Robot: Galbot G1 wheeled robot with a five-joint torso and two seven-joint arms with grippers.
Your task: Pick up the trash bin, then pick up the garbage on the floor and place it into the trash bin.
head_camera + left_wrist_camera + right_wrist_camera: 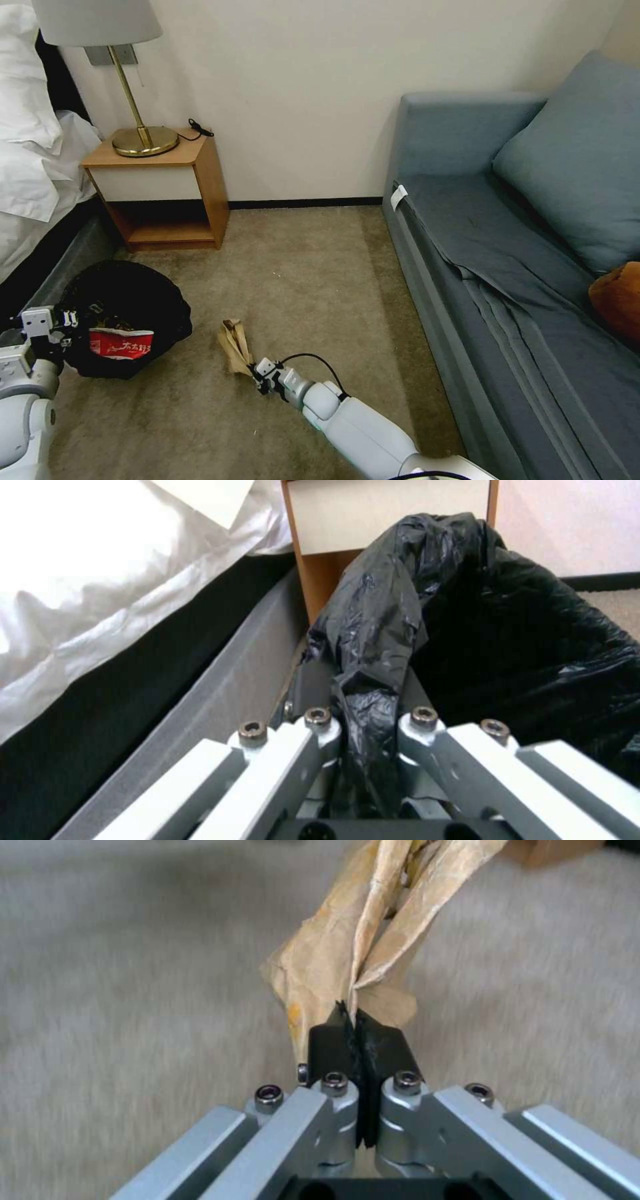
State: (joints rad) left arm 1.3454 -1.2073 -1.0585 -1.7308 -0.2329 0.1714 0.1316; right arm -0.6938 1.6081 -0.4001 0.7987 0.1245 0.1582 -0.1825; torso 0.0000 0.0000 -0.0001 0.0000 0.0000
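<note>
Tan-brown crumpled scrap [234, 345]: one piece of the garbage, pinched at its near end between the closed fingers [333, 1035] of the right gripper [261, 377], its long axis running straight ahead of the fingertips, over the carpet floor [313, 280].

Trash bin [127, 313]: black-lined, mouth tilted toward the robot, a red-and-white wrapper [121, 344] at its opening. It lies off to the left of the scrap, apart from it, well to the side of the right fingers.

Left gripper [57, 327]: fingers [317, 730] clamped on a bunched fold of the bin's liner, at the rim.

Judgement: the coming move carries the scrap leftward to the bin mouth; the right arm holds it.
</note>
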